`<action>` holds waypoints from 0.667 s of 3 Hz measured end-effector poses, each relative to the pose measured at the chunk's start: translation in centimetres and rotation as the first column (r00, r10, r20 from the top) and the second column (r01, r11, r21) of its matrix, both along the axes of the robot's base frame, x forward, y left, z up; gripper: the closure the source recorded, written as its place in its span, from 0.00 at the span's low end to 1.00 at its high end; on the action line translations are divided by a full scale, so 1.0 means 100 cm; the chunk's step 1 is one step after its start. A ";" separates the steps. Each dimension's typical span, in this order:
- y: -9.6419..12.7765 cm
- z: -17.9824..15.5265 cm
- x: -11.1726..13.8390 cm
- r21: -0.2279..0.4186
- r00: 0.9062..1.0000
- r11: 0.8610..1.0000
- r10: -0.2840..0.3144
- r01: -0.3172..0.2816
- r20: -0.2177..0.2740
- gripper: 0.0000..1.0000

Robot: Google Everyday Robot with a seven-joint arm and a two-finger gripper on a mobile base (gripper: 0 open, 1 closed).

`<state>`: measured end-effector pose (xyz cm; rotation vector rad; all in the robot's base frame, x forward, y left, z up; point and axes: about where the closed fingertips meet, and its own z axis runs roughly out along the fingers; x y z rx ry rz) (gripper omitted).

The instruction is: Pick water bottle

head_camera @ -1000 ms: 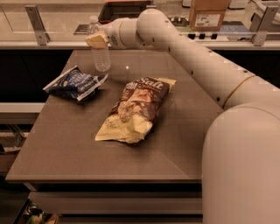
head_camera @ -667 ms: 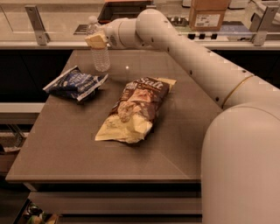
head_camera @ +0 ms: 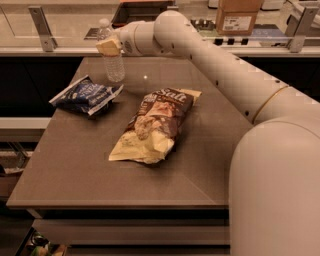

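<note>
The water bottle is clear and ribbed with a white cap, and stands upright at the far left of the brown table. My gripper reaches in from the right at the end of the long white arm. It is shut on the bottle's upper part, just below the cap. A tan finger pad lies across the front of the bottle. The bottle's base is at or just above the tabletop; I cannot tell which.
A blue chip bag lies left of the bottle. A larger brown and yellow chip bag lies in the table's middle. A counter with a rail and a cardboard box runs behind the table.
The gripper and the bottle have barely moved. The bottle's cap shows about as high above the gripper as before.
</note>
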<state>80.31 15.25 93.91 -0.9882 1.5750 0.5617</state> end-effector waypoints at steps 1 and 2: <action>-0.001 0.015 -0.013 -0.027 1.000 1.000 0.003 -0.002 0.016 1.00; -0.012 0.041 -0.032 -0.082 0.998 0.997 -0.007 0.012 0.063 1.00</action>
